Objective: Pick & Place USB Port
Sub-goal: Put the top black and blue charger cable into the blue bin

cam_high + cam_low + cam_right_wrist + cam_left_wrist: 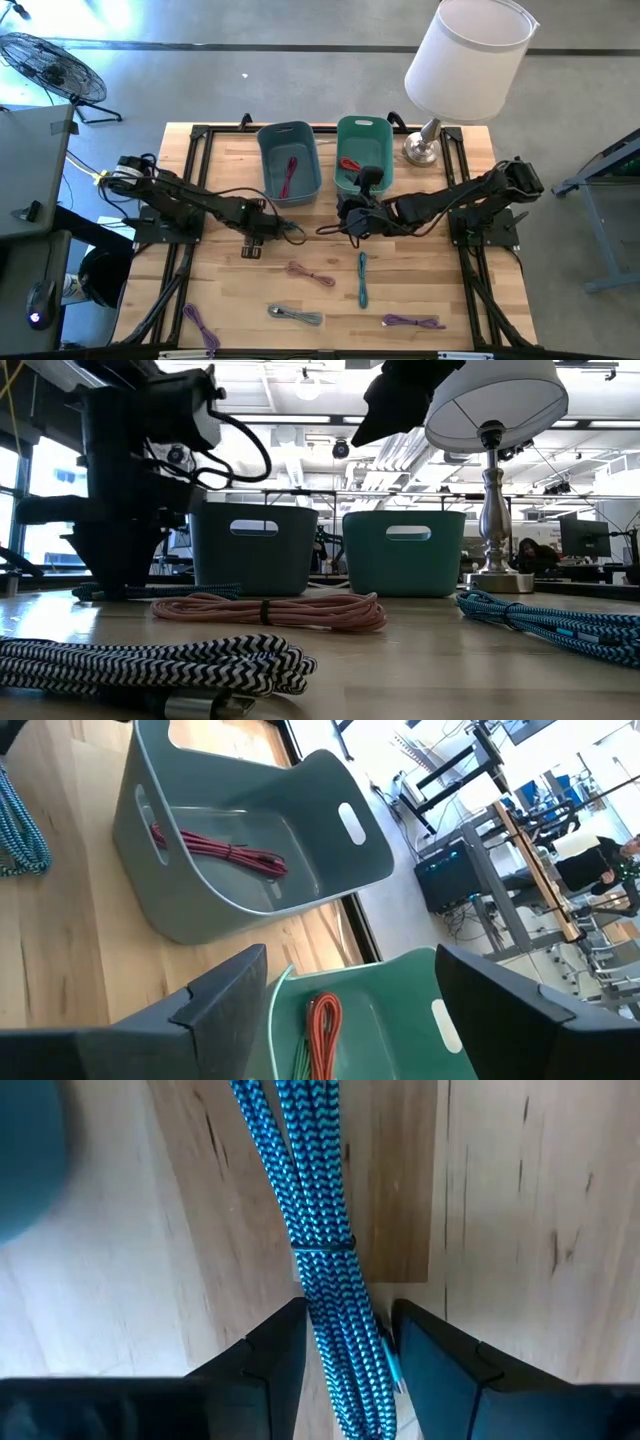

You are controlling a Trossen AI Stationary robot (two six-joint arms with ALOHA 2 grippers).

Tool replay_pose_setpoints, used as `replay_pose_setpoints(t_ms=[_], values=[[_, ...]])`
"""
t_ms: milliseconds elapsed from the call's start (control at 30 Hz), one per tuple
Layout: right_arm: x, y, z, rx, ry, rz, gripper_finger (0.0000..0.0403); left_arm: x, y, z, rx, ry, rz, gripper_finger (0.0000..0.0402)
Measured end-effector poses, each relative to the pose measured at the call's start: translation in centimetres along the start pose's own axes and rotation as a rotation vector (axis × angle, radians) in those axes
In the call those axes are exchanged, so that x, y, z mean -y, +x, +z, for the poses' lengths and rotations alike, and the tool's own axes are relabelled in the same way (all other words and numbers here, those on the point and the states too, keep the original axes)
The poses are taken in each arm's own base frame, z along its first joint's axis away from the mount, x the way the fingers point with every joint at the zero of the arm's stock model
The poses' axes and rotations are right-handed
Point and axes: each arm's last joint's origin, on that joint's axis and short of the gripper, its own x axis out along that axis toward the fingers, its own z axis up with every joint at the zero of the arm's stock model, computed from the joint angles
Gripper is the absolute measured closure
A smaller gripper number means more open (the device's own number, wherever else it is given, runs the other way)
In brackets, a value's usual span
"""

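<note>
Desk (220, 290): pale wood planks, black frame rails down both sides. Room beyond is an open workshop with ceiling lights and monitors. A fan (50, 63) stands on the floor off the far left corner.

Far edge of the desk holds, side by side, a grey bin (268, 172) with one red cable (290, 175) and a green bin (350, 128) with red and green cables in it. A lamp (468, 55) stands just beside the green bin at the far right corner, and its shade overhangs that corner.

Left hand (348, 1370) is down at desk level in front of the grey bin. Its fingers are part open and stand on either side of a blue cable (325, 1230), close against it. I cannot tell whether they press it. The cable lies flat on the wood.

Right hand (350, 990) hangs over the near end of the green bin, fingers spread wide, nothing between them.

The near half of the desk carries loose bundles, well apart from one another: pink cable (310, 273), second blue cable (362, 280), zebra cable (295, 316) and two purple cables (200, 326) (412, 321). There is bare wood between both hands and the pink cable. The centre strip between the arms is open.
</note>
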Motion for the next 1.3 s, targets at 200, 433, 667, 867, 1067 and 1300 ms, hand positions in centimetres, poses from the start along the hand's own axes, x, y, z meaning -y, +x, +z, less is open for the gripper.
replay_pose_setpoints(t_ms=[200,433,667,867,1067,1300], values=[[-0.5,-0.6,0.1,0.015,-0.010,0.015,0.0121,-0.6,1.0,0.0,-0.053,0.008,-0.048,0.0347],[-0.9,-1.3,0.1,0.029,-0.025,0.014,0.0121,0.3,0.9,-0.3,-0.076,0.033,-0.110,0.0386],[-1.0,-1.5,0.0,0.023,-0.046,-0.008,0.0121,3.1,-2.0,-0.9,-0.131,0.075,-0.120,0.0387],[-1.1,-1.5,0.0,0.020,-0.052,-0.007,0.0121,5.4,-8.9,0.1,-0.028,0.117,-0.009,0.0388],[-1.1,-1.5,-0.1,0.019,-0.070,-0.008,0.0121,5.5,-17.9,0.7,0.093,0.229,0.269,0.0389],[-1.1,-1.5,-0.1,0.013,-0.081,-0.007,0.0133,2.5,-25.0,0.2,0.303,0.403,0.653,0.0389]])
